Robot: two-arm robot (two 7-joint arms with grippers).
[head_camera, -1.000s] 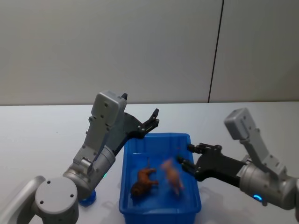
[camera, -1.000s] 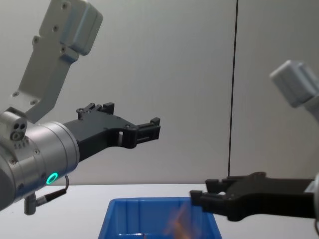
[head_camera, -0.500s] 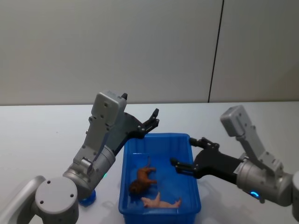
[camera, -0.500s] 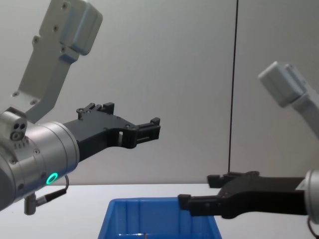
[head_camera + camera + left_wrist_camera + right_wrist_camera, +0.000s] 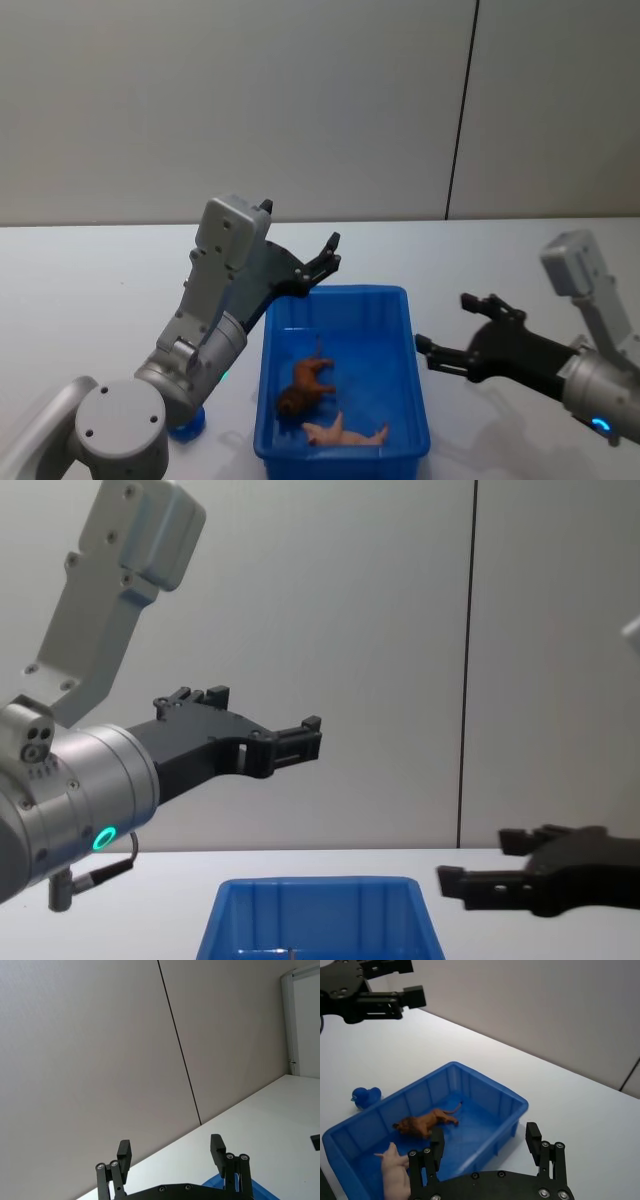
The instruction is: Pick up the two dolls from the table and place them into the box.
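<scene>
Both dolls lie inside the blue box [image 5: 340, 292]: a brown lion doll [image 5: 307, 385] near its middle and a pink doll [image 5: 345, 434] at the near end. My right gripper [image 5: 443, 322] is open and holds nothing; it hovers over the table [image 5: 100, 290] just right of the box. In the right wrist view its fingers [image 5: 534, 1136] frame the box's right side and bare table. My left gripper [image 5: 325, 255] stays raised above the box's far left corner, open and holding nothing.
A small blue duck toy [image 5: 366, 1096] sits on the table left of the box, partly behind my left arm [image 5: 190, 420]. A grey wall stands behind the table. In the chest view the box [image 5: 315, 884] lies low between both grippers.
The pink doll fell from my right gripper into the box and now lies at its near end. My right gripper drew back to the right, off the box. The left arm stayed still.
</scene>
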